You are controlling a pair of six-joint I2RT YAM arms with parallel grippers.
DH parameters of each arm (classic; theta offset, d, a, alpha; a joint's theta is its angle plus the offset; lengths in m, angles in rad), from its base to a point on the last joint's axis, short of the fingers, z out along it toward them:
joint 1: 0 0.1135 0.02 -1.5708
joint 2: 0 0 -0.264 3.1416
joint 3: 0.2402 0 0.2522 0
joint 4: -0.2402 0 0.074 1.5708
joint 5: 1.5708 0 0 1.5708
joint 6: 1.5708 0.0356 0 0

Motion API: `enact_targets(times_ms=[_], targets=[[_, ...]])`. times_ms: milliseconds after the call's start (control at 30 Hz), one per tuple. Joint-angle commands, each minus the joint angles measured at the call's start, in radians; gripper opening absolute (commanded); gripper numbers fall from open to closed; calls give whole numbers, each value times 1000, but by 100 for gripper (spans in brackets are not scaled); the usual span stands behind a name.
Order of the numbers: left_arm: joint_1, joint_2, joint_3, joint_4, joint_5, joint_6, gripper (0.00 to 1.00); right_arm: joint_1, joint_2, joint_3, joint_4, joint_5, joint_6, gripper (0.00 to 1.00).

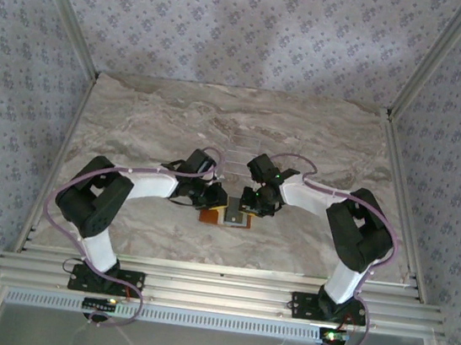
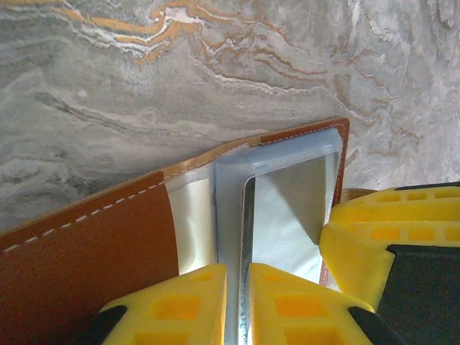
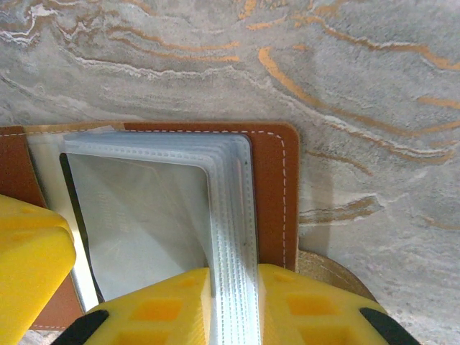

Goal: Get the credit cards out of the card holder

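Orange-brown card holder (image 1: pixel 212 216) on marble table (image 1: pixel 136 117), left arm (image 1: pixel 148 185) and right arm (image 1: pixel 312 199) meeting above it

Your card holder (image 3: pixel 277 180) has a smooth orange-brown leather-like skin with a faint sheen, edged in white thread stitching. Its sleeves (image 3: pixel 231 215) are clear soft plastic, milky where they stack and ribbed along the welded edges. The leaf at 12 o'clock from the left gripper (image 2: pixel 237 295) is glossy enough to mirror light. The left gripper and the right gripper (image 3: pixel 233 302) both have matt yellow moulded plastic fingers with waffle-like pockets and black trim. The table (image 1: pixel 319 142) looks like smooth grey marble veined in orange. At its 6 o'clock edge you see rails (image 1: pixel 215 290) of brushed metal.
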Motion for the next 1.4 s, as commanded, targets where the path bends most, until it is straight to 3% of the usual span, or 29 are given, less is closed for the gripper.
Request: enact_targets(times_ms=[0,800,1033,1367], targets=[[-6,6,4,-13,14,28,17,12,39,5,-19,-6,-10,24],[-9,65,16,21,61,21,20,36,57,12,11,-49,-24,26],[-9,32,12,-2,46,25,22,39,59,17,5,-51,-31,29],[-8,6,29,-98,-15,62,17,36,39,17,-2,-43,-34,30]])
